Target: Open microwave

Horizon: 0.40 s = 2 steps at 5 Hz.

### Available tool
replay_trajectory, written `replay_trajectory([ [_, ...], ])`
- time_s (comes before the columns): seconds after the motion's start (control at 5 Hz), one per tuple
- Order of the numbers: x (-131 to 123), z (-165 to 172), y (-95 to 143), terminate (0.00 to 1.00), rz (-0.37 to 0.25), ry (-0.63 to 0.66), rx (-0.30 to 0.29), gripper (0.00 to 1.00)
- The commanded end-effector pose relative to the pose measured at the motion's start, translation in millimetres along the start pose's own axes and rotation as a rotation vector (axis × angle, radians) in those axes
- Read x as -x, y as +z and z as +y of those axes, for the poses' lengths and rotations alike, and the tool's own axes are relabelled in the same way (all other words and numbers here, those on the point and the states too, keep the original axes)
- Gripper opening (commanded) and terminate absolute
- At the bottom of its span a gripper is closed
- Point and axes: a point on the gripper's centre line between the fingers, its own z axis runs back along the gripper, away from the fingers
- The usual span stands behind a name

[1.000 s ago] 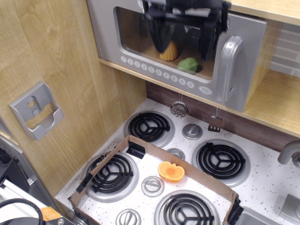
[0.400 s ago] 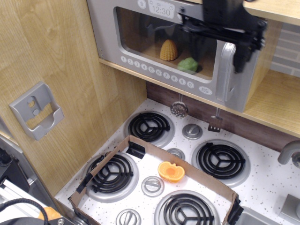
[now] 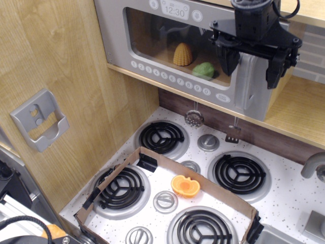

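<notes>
The silver-grey toy microwave [image 3: 152, 48] sits on a wooden shelf at the top, its clear window door closed. Inside are a yellow corn cob [image 3: 183, 54] and a green item [image 3: 203, 70]. A row of round white buttons [image 3: 170, 77] runs under the window, and the clock panel [image 3: 174, 9] reads 12:30. The vertical grey handle [image 3: 252, 86] is at the door's right side. My black gripper [image 3: 250, 67] is open, with one finger on each side of the handle's upper part. I cannot tell whether the fingers touch it.
A grey wall bracket [image 3: 39, 119] hangs on the wooden panel at left. Below is a toy stovetop with black burners [image 3: 161, 138] and silver knobs. A low cardboard frame [image 3: 167, 203] lies on it, with an orange fruit half [image 3: 185, 186] inside. A faucet [image 3: 314, 165] is at right.
My gripper has moved right from in front of the window to the handle. It has come down so that its open fingers straddle the handle. The door has not moved.
</notes>
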Motion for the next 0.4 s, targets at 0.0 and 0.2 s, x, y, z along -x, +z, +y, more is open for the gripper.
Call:
replay_trajectory([
  [0.0, -17.6, 12.5, 7.6, 0.0, -0.052, -0.026, -0.006, 1.0],
  [0.2, -17.7, 12.9, 7.2, 0.0, -0.054, -0.029, -0.01, 1.0],
])
